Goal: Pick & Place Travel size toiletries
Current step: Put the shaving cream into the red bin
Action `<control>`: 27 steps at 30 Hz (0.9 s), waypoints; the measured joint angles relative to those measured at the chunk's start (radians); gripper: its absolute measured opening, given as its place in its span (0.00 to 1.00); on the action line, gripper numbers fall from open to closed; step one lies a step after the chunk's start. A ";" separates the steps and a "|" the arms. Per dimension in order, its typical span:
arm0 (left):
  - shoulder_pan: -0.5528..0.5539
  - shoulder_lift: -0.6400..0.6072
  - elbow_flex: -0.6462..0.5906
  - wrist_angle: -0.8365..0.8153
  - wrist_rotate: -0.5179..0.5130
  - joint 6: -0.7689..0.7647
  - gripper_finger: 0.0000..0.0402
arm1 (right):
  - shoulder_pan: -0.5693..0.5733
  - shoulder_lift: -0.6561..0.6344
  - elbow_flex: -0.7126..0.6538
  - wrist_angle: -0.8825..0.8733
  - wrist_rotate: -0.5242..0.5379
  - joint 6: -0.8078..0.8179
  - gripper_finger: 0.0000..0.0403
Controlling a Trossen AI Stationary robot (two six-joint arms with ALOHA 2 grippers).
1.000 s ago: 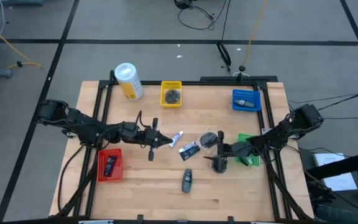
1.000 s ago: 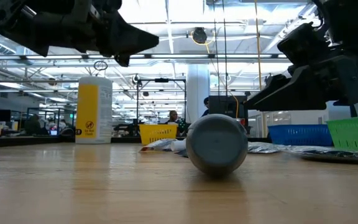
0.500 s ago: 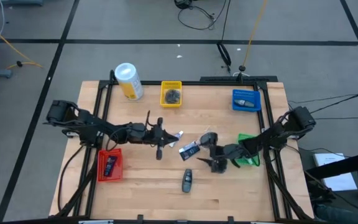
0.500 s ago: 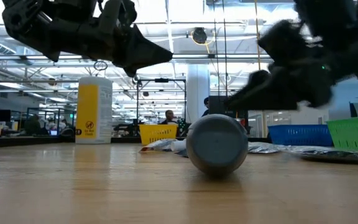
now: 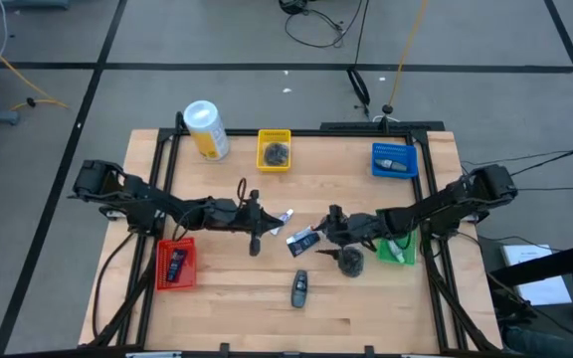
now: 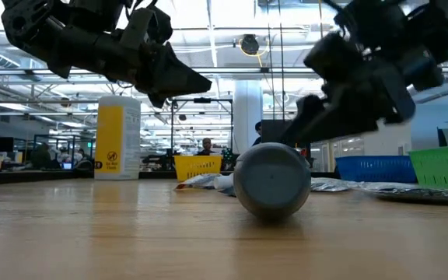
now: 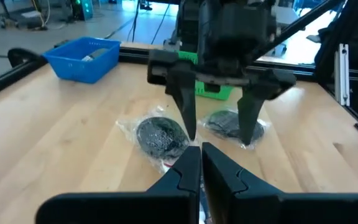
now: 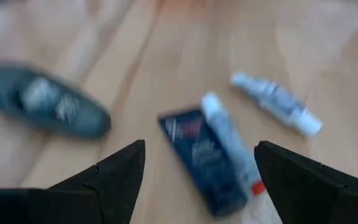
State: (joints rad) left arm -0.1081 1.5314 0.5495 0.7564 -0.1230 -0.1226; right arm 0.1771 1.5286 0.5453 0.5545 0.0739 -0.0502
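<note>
Several toiletries lie mid-table: a slim white tube (image 5: 285, 216), a dark pack (image 5: 304, 239) with a white tube on it (image 8: 207, 152), a grey oblong item (image 5: 299, 288), and two wrapped dark discs (image 7: 160, 134) (image 7: 232, 124). My left gripper (image 5: 265, 221) hovers shut just left of the white tube, holding nothing. My right gripper (image 5: 329, 227) hangs open above the discs, its fingers (image 7: 182, 106) pointing toward the dark pack; in its own wrist view the gripper (image 8: 207, 180) frames the pack from above without touching it.
A yellow canister (image 5: 207, 129) lies at the far left. A yellow tray (image 5: 274, 149) and a blue tray (image 5: 394, 160) stand along the far edge. There is a green tray (image 5: 398, 249) under the right arm and a red tray (image 5: 175, 264) near the left arm. Bare wood lies along the near edge.
My right gripper has swung from above the near disc toward the table's far-left, levelling out, and now hangs over the other disc facing the dark pack. My left gripper has crept toward the right, closer to the white tube, and stays shut.
</note>
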 joint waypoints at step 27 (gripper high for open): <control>-0.059 0.000 0.000 -0.004 0.000 0.109 0.04 | -0.051 0.279 0.000 0.213 -0.078 0.033 0.66</control>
State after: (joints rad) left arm -0.1673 1.5314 0.5491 0.7521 -0.1234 -0.0133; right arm 0.1257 1.8079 0.5450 0.7675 -0.0037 -0.0171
